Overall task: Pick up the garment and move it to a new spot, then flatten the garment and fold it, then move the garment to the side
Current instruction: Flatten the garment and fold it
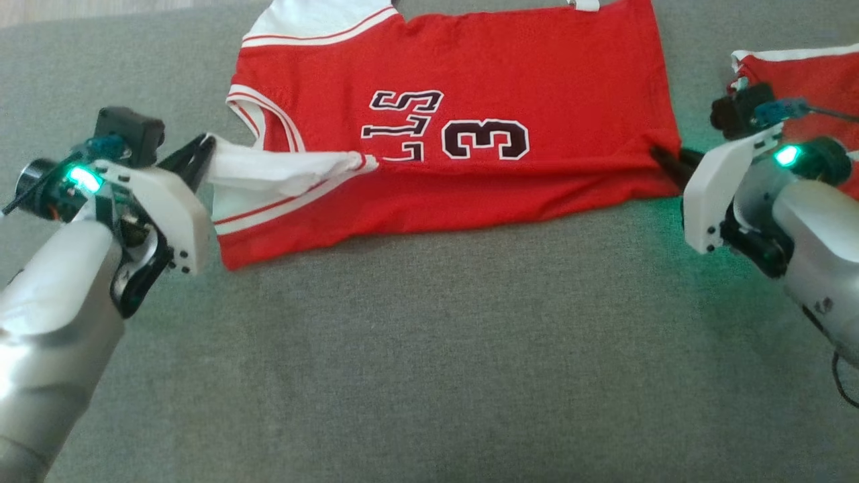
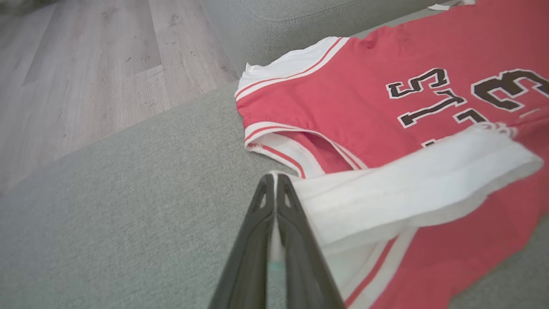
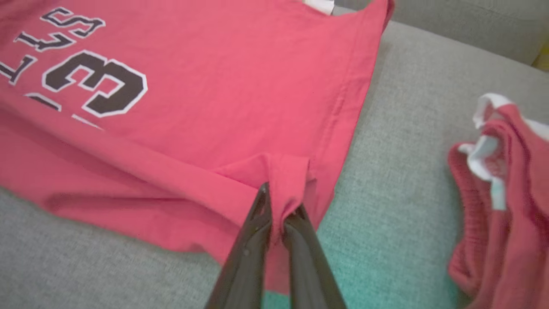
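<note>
Garment (image 1: 537, 74): left gripper (image 1: 205, 144) clamps white trim (image 1: 268, 168) at 9 o'clock; right gripper (image 1: 663, 155) pinches red hem (image 1: 661, 100) at 3 o'clock, tips buried. Lettering (image 1: 402, 124) half hidden under fold.

Jersey (image 1: 537, 80): far side cut off by the head view's top edge at 12 o'clock. Lettering (image 1: 402, 124) partly buried under the folded-over near edge, can't read it whole. Second red garment (image 1: 812, 80) at 3 o'clock cropped by the frame, soft in the right wrist view, type unclear. Right gripper (image 1: 664, 159): jaws' tips sunk in red fabric. Left forearm (image 1: 47, 349) cropped at 7 o'clock.
</note>
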Robot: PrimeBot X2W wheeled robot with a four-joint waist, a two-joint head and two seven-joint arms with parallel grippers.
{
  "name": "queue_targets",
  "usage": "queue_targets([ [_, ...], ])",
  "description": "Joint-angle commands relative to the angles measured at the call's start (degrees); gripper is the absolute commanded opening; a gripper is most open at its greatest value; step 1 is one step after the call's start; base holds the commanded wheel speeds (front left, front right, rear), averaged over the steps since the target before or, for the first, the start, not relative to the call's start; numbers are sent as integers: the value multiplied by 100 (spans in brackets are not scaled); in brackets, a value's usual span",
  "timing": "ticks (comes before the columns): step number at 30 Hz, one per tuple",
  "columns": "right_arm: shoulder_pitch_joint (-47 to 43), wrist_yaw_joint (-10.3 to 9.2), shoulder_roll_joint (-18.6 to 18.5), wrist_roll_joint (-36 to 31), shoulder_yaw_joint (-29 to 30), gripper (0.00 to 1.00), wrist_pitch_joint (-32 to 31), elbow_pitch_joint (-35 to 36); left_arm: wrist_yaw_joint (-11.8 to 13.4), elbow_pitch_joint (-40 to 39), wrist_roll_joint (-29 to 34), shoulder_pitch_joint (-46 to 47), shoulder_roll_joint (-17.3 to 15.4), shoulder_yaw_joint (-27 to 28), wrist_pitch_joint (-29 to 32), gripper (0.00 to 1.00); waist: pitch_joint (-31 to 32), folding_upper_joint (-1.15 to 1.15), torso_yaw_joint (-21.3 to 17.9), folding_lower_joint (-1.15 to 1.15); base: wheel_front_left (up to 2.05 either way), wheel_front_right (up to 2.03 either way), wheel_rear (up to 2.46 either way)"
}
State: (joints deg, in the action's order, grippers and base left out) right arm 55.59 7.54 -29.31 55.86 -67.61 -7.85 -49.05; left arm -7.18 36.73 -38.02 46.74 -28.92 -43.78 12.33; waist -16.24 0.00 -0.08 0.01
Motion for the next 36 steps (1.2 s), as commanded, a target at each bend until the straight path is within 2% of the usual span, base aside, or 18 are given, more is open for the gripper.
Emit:
queue_targets([
  [1,113,-5,-45,-46,58,100,138,-57,-23,21,89,385,-210,188,-150,100,-42,0,-4,-1,0,0,0],
  [5,283,-5,51,-160,205,100,718,-384,9,394,78,668,24,342,-798,100,-69,0,4,-1,0,0,0],
  [11,305,-5,328,-116,775,100,2053,-837,252,656,-75,765,455,809,-2347,100,180,0,31,-1,0,0,0],
  [14,254,-5,429,-126,1028,100,2231,-924,248,580,-190,645,588,999,-2617,100,321,0,19,-1,0,0,0],
  [16,272,-5,466,-252,1498,100,2276,-855,218,386,-313,446,709,1232,-2708,100,448,0,15,-1,0,0,0],
  [19,4,-5,424,-841,2661,100,2281,-332,369,-256,-189,37,850,1823,-2728,100,628,0,13,-1,0,0,0],
  [22,-755,-5,579,-1662,3893,100,2283,415,491,-900,164,-652,1070,2347,-2731,100,846,0,4,-1,0,0,0],
  [25,-1662,-5,931,-2508,4863,100,2283,1145,466,-1309,423,-1349,1381,2715,-2731,100,1059,0,-4,-1,0,0,0],
  [29,-2641,-5,1479,-3248,5642,100,2284,1694,359,-1561,751,-2165,1785,3149,-2732,100,1289,0,-14,-1,0,0,0],
  [36,-3746,-5,2115,-4026,6033,100,2284,2016,262,-1585,1346,-3213,2333,3857,-2732,100,1511,0,-22,-1,0,0,0],
])
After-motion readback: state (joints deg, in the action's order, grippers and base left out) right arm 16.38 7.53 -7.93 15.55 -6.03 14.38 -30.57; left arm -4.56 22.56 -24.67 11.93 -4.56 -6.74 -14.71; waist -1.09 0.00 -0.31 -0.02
